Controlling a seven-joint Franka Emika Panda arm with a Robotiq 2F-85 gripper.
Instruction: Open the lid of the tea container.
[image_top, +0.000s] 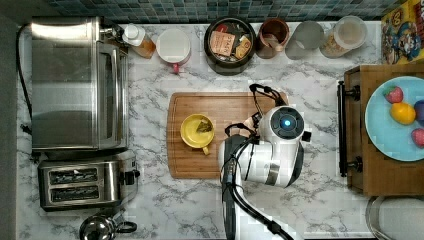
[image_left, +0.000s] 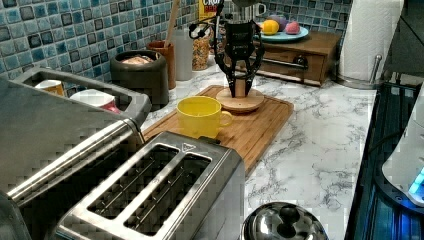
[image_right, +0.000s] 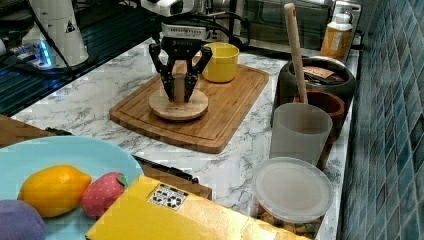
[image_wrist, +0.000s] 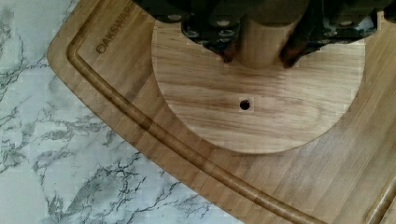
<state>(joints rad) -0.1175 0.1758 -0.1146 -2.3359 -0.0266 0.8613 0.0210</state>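
Lid: I see the lid (image_right: 178, 106) lying flat on the cutting board (image_right: 220, 122), directly under my claw, its upright wooden knob (image_wrist: 264, 39) between the fingers.
Claw: my gripper (image_right: 179, 90) points straight down, fingers narrowed against the knob, holding the lid.
Tea container: the tea container (image_top: 229, 44) stands uncovered, well away from the claw by the tiled wall, packets showing inside.
Mug: a yellow mug (image_left: 200, 116) sits on the board, near the claw.
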